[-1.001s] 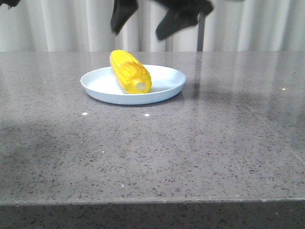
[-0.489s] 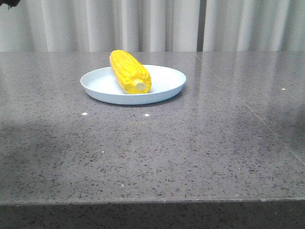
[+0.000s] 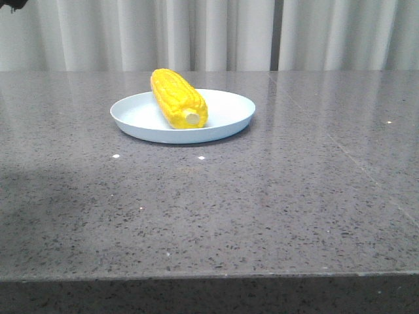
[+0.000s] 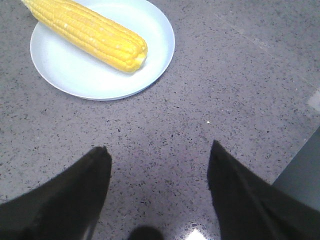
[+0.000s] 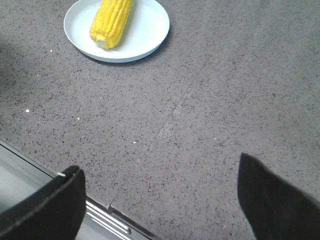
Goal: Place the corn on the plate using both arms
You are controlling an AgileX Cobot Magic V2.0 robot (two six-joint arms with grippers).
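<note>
— One cob is seen: where is the corn (image 3: 179,98) placed?

— It is laid on the plate (image 3: 226,108), lengthwise from the far rim toward the near one. Its pale stub end is turned toward the front camera, and its other end is carried just past the far rim. The cob is set left of the plate's middle in the front view, so that bare plate is shown to the right of it.

— And the plate itself?

— It is rested flat on the grey speckled table (image 3: 262,209), left of centre and toward the far side. White curtains (image 3: 216,33) are hung behind the table.

— How is the left claw (image 4: 159,170) held?

— It is held partly open, with nothing between its two dark fingers (image 4: 85,190). Only bare table is seen in the gap. The plate (image 4: 90,75) and the corn (image 4: 90,30) are seen ahead of it, well apart from the fingers, and no contact is made.

— And the right claw (image 5: 160,200)?

— It is spread apart and nothing is gripped. Its fingers (image 5: 270,200) are seen above the table's near edge, where a metal rail (image 5: 100,212) is visible. The plate (image 5: 145,30) with the corn (image 5: 111,20) is seen far off from it.

— Is either arm caught by the front camera?

— Only a small dark shape (image 3: 12,4) is shown at the upper left corner; what it belongs to cannot be told.
</note>
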